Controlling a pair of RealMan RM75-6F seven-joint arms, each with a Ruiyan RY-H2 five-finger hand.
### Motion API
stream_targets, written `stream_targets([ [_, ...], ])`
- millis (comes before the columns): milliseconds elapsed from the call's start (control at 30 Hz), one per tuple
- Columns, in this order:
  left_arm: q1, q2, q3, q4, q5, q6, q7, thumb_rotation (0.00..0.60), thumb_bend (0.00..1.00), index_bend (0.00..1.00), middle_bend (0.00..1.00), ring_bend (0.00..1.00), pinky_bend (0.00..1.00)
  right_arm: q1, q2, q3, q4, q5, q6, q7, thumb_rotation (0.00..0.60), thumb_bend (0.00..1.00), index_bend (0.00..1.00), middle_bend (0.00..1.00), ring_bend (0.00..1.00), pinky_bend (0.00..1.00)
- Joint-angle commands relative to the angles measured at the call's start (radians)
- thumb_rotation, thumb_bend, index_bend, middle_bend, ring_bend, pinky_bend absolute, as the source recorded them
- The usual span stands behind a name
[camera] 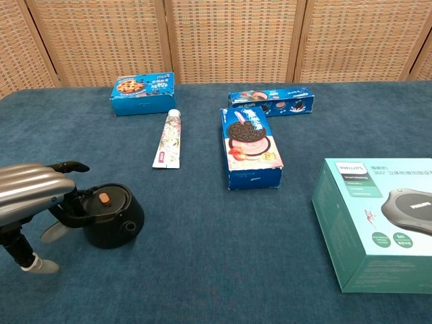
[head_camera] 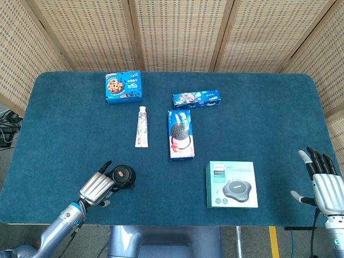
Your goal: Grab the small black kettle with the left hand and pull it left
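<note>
The small black kettle [head_camera: 123, 176] [camera: 108, 219] with an orange knob on its lid stands near the table's front left. My left hand [head_camera: 95, 187] [camera: 30, 189] is right beside it on its left. The fingers stretch out over the kettle's handle and the thumb hangs apart below, so nothing is gripped. My right hand [head_camera: 325, 183] hovers open off the table's front right corner, seen only in the head view.
A blue cookie box [head_camera: 123, 87] lies at the back left and a toothpaste tube [head_camera: 142, 126] in the middle. Two Oreo boxes [head_camera: 180, 134] [head_camera: 196, 99] lie right of the tube. A teal Philips box [head_camera: 232, 184] stands at the front right.
</note>
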Motion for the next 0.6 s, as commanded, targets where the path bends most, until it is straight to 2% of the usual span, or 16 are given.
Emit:
stream_targets([
  [33, -0.001, 0.002, 0.0, -0.002, -0.002, 0.0, 0.0, 0.6, 0.0, 0.89, 0.79, 0.53, 0.0, 0.0, 0.0, 0.0, 0.0, -0.001, 0.0, -0.001, 0.6, 0.0, 0.0, 0.0, 0.0, 0.0],
  [233, 0.004, -0.002, -0.011, 0.005, 0.004, 0.023, -0.026, 0.6, 0.0, 1.0, 0.86, 0.56, 0.0, 0.0, 0.0, 0.0, 0.0, 0.0, 0.0, -0.001, 0.6, 0.0, 0.0, 0.0, 0.0, 0.0],
  [367, 0.011, -0.009, -0.017, 0.033, 0.05, 0.056, -0.073, 0.6, 0.0, 1.0, 0.93, 0.61, 0.0, 0.0, -0.001, 0.0, 0.0, 0.0, 0.0, -0.002, 0.6, 0.0, 0.0, 0.0, 0.0, 0.0],
  [467, 0.015, -0.006, -0.018, 0.058, 0.1, 0.081, -0.128, 0.6, 0.0, 1.0, 1.0, 0.7, 0.0, 0.0, 0.0, 0.0, 0.0, -0.001, 0.0, -0.002, 0.6, 0.0, 0.0, 0.0, 0.0, 0.0],
  [600, 0.016, 0.009, -0.015, 0.082, 0.173, 0.117, -0.219, 0.6, 0.0, 1.0, 1.0, 0.77, 0.0, -0.001, 0.0, -0.001, -0.002, -0.002, 0.002, -0.002, 0.6, 0.0, 0.0, 0.0, 0.0, 0.0],
])
